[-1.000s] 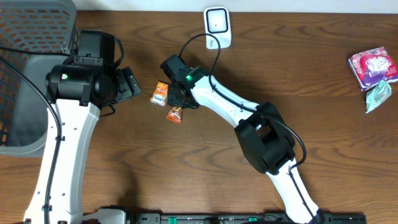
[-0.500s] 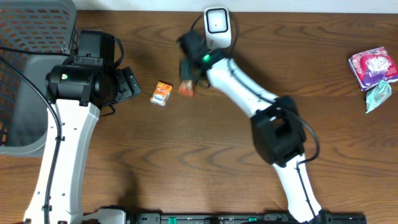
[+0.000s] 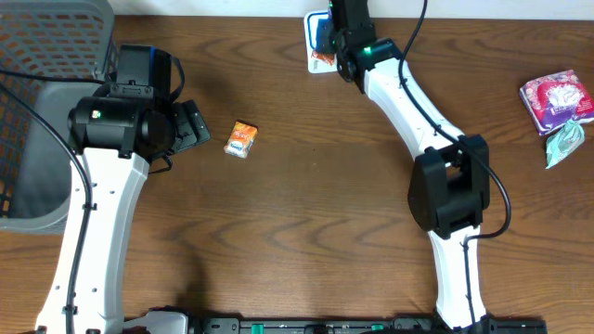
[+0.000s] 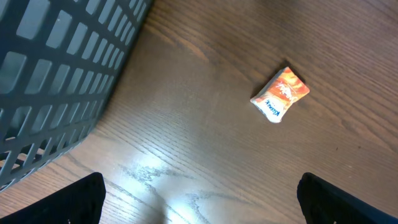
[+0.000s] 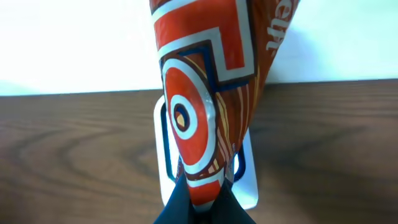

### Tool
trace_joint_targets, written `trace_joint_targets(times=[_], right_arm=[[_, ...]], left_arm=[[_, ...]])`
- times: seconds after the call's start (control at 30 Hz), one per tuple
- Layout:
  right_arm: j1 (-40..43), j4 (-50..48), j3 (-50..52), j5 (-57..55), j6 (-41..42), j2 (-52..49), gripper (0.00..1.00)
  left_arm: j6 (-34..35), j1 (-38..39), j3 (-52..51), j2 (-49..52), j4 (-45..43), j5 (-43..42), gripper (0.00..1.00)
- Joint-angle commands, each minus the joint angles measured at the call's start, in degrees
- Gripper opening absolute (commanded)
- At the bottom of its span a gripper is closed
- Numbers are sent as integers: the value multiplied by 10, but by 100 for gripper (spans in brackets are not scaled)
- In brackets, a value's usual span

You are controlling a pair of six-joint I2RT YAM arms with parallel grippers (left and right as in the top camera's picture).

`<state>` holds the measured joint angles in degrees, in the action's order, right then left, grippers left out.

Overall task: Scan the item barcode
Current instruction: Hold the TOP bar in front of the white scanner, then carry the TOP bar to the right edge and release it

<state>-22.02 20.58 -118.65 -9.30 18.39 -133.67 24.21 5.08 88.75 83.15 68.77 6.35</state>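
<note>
While it is pinched at its crimped lower end, an orange and red snack packet [image 5: 202,93] is held up against the white barcode scanner [image 3: 320,26] at the far edge of the bench [image 3: 306,223]. The right arm's fingers [image 5: 174,211] are closed narrowly on that end seam.

The packet is judged to be light, soft and crinkly, with a slick foil skin that could slip or fold. The flat seam is therefore the safest place for a grip, since the filled middle would crush. The long axis runs from the fingers straight outward towards the scanner. A printed bullseye face is turned to the wrist camera. Which face carries the barcode cannot be told.

Well apart to the left, a second small orange packet [image 4: 280,94] lies flat on the bench. The left arm's fingers [image 4: 74,202] are spread wide above bare wood, holding nothing. A dark mesh basket [image 3: 37,56] stands at the far left corner.
</note>
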Motion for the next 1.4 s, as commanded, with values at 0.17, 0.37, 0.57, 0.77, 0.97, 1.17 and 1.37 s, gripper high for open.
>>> trace_joint_targets(times=[0.17, 0.37, 0.57, 0.77, 0.97, 1.17, 1.37], right_arm=[[3, 2, -10, -7, -2, -19, 1], [32, 69, -10, -18, 39, 17, 1], [90, 196, -10, -75, 27, 71, 1], [165, 332, -10, -181, 28, 92, 2], [261, 444, -8, -242, 110, 92, 2], [355, 514, -8, -246, 250, 92, 2], [430, 547, -3, -244, 283, 91, 2]], left_arm=[[5, 0, 2, 2, 2, 3, 98], [5, 0, 2, 2, 2, 3, 98], [5, 0, 2, 2, 2, 3, 98], [5, 0, 2, 2, 2, 3, 98], [5, 0, 2, 2, 2, 3, 98], [5, 0, 2, 2, 2, 3, 98], [5, 0, 2, 2, 2, 3, 98]])
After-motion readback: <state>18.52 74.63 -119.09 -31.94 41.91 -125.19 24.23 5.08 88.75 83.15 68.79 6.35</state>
